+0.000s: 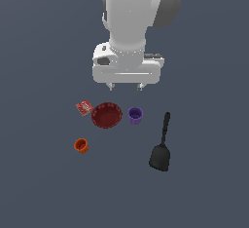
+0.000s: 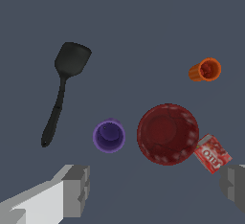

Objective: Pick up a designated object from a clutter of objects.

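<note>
Gripper (image 1: 126, 86) hanging above the clutter, jaws spread wide, nothing between them, no contact with any object. Small red box (image 1: 84, 107) flat on the grey floor (image 1: 39, 183), below the gripper and off toward the exterior view's left, touching or just beside the rim of the dark-red bowl (image 1: 107, 115); close to 1 fingertip (image 2: 234, 182) in the wrist view. Bowl nearly straight under the gripper, purple cup (image 1: 135, 115) just beside it, also beneath. Orange cup (image 1: 81, 145) farther off, beyond the box. Black spatula (image 1: 161, 149) well apart on the opposite side, blade end farthest from the gripper.
</note>
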Action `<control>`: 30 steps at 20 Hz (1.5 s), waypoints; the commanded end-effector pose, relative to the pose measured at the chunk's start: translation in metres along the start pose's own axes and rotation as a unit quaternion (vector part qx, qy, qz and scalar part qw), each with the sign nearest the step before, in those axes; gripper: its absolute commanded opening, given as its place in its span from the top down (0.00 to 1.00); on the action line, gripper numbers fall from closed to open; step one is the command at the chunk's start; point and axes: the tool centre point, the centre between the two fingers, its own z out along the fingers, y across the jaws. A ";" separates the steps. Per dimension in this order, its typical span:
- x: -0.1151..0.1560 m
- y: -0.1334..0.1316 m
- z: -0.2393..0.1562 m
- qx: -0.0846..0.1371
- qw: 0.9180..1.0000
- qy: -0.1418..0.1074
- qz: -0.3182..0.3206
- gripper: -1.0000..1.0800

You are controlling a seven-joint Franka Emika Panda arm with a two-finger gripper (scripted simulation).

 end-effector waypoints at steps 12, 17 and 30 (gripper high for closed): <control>-0.006 -0.023 0.010 -0.007 0.999 -0.014 -0.037 0.04; -0.006 -0.020 0.011 -0.007 0.999 -0.013 -0.037 0.04; -0.003 0.014 0.042 0.001 0.997 -0.010 -0.077 0.04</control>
